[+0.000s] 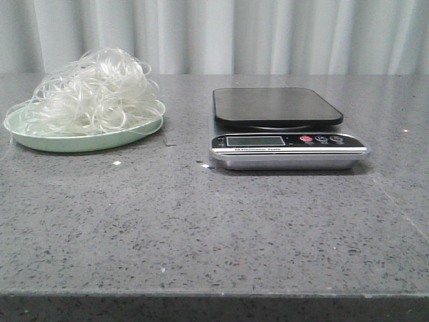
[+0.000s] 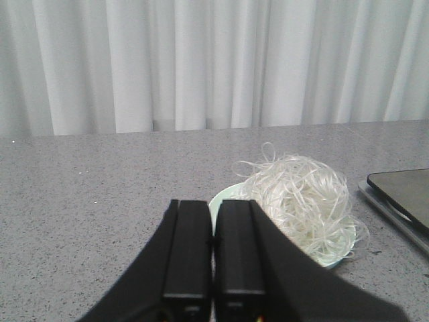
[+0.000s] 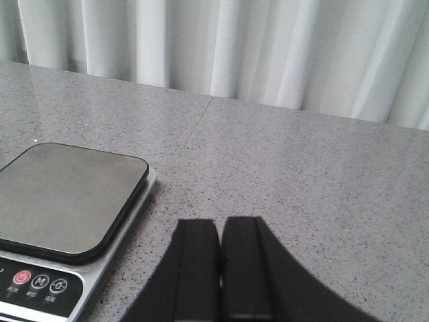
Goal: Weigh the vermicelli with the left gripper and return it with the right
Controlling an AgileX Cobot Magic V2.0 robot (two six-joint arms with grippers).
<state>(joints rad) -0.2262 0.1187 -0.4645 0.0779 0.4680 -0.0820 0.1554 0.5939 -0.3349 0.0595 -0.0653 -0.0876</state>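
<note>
Presently the vermicelli (image 1: 94, 90) sits heaped on a pale green plate (image 1: 80, 142) near the desk's far left corner; the scale (image 1: 285, 127) stands well apart; left gripper (image 2: 213, 268) and right gripper (image 3: 220, 275) are both closed, empty.

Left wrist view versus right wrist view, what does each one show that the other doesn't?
Only the left wrist view shows the vermicelli heaped on the pale green plate, plus the left end effector with its fingers pressed together and nothing between them. Only the right wrist view shows the scale's buttons and the right end effector, also closed and empty. Both show the scale, just a corner of it in the left wrist view, the grey speckled table and the white curtain.
</note>
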